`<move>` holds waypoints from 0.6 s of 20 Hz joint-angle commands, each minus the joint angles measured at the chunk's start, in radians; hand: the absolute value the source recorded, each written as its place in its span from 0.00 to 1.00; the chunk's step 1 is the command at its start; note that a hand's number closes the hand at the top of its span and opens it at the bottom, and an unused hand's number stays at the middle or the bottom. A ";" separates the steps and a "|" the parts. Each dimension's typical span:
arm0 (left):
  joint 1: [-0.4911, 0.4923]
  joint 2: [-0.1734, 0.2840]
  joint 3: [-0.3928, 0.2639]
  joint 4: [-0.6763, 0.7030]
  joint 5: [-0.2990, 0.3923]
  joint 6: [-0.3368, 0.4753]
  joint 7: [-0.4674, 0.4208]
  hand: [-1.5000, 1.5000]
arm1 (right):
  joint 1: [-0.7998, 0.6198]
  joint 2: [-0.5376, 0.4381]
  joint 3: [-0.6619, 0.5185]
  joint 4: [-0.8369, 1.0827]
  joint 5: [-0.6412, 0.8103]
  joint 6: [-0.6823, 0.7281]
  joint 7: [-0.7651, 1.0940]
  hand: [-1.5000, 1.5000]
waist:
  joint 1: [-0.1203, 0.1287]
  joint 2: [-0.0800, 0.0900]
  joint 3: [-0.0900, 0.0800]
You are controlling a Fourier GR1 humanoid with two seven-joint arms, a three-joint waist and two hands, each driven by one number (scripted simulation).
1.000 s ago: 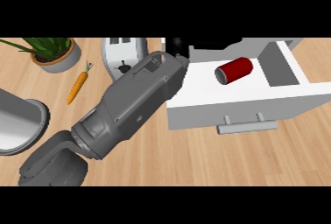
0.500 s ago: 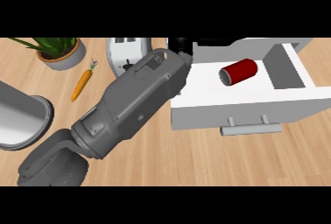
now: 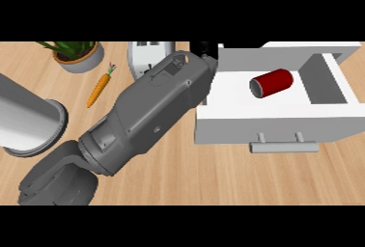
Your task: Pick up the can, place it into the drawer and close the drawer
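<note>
A red can (image 3: pixel 272 83) lies on its side inside the open white drawer (image 3: pixel 235 113), toward its back right. The drawer's grey handle (image 3: pixel 284 145) faces me. My left forearm (image 3: pixel 146 116) slants up from the lower left and ends at the drawer's back left corner. Only a small black part of the left hand (image 3: pixel 207 48) shows there, to the left of the can and apart from it. The rest of the hand is beyond the picture's top edge. The right hand does not show.
A potted plant (image 3: pixel 75 55) stands at the back left, with an orange carrot (image 3: pixel 99 90) lying beside it. A white toaster (image 3: pixel 148 55) sits behind the forearm. A grey metal cylinder (image 3: pixel 25 120) stands at the left edge.
Everything around the forearm has drifted slightly to the right. The forearm keeps its place by the drawer's left side, and the can stays where it lay in the drawer.
</note>
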 commanded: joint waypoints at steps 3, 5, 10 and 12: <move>-0.004 0.004 0.019 0.023 -0.014 -0.005 0.030 0.00 | -0.179 -0.008 0.176 0.176 0.306 -0.113 -0.013 0.00 | 0.027 -0.004 -0.001; 0.029 0.000 0.015 -0.036 -0.019 0.024 0.019 0.00 | -0.189 0.004 0.202 0.272 0.373 -0.180 -0.086 0.00 | 0.026 -0.008 0.000; 0.018 0.032 0.008 -0.083 -0.056 0.064 0.098 0.00 | -0.270 -0.032 0.267 0.433 0.522 -0.256 -0.117 0.00 | 0.040 -0.015 0.000; 0.059 0.063 -0.001 -0.094 -0.066 0.025 0.094 0.00 | -0.389 -0.046 0.300 0.522 0.558 -0.224 -0.065 0.00 | 0.054 -0.014 -0.001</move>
